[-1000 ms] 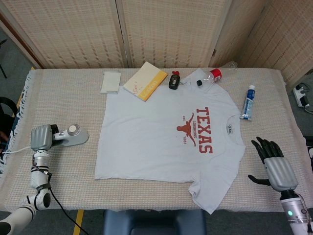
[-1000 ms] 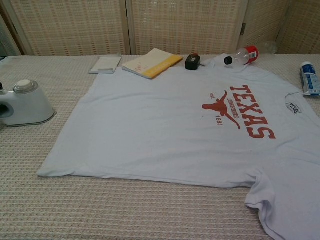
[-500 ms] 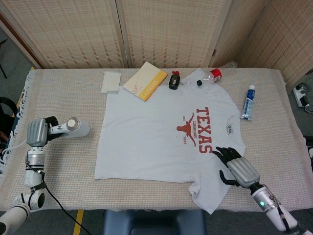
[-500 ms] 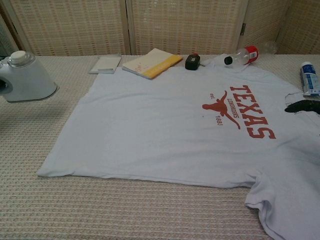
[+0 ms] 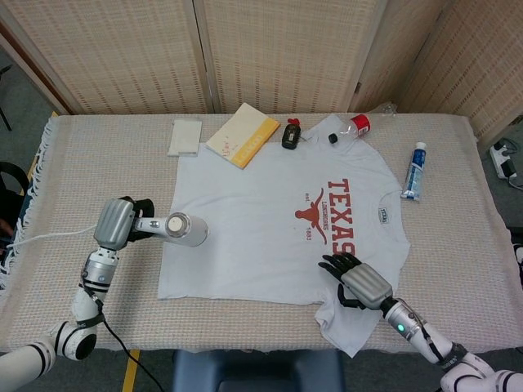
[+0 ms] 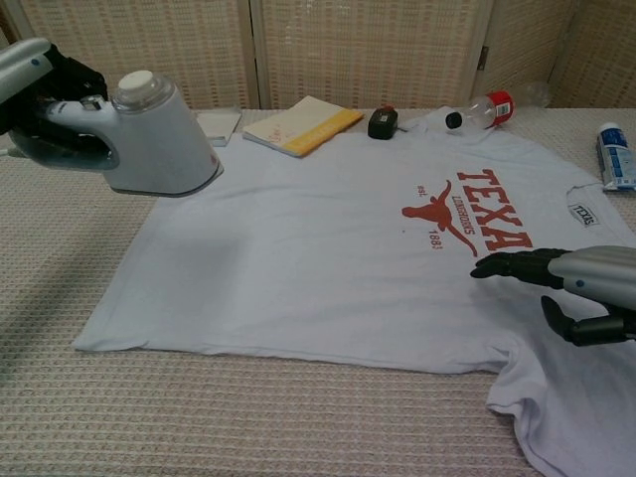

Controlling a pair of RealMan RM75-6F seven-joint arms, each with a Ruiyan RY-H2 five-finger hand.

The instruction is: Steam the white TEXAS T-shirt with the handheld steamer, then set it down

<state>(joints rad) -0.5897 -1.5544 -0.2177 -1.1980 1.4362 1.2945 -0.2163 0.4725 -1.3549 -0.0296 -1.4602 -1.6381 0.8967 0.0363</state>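
The white TEXAS T-shirt (image 5: 270, 229) (image 6: 328, 253) lies flat on the table, its red print toward the right. My left hand (image 5: 114, 224) (image 6: 35, 84) grips the handle of the white handheld steamer (image 5: 180, 229) (image 6: 149, 134), which hangs in the air over the shirt's left edge. My right hand (image 5: 359, 282) (image 6: 576, 283) is open, fingers spread, low over the shirt just below the TEXAS print near the right sleeve. Whether it touches the cloth is unclear.
Along the far edge lie a white pad (image 5: 185, 136), a yellow-edged notebook (image 5: 243, 135), a small black device (image 5: 292, 133) and a clear bottle with a red label and a black cap (image 5: 353, 126). A blue-and-white tube (image 5: 416, 171) lies right of the shirt. The steamer's cord (image 5: 49, 237) trails left.
My left hand lifted the steamer off the table and carried it right, over the shirt's left edge. My right hand moved left onto the shirt's lower right part.
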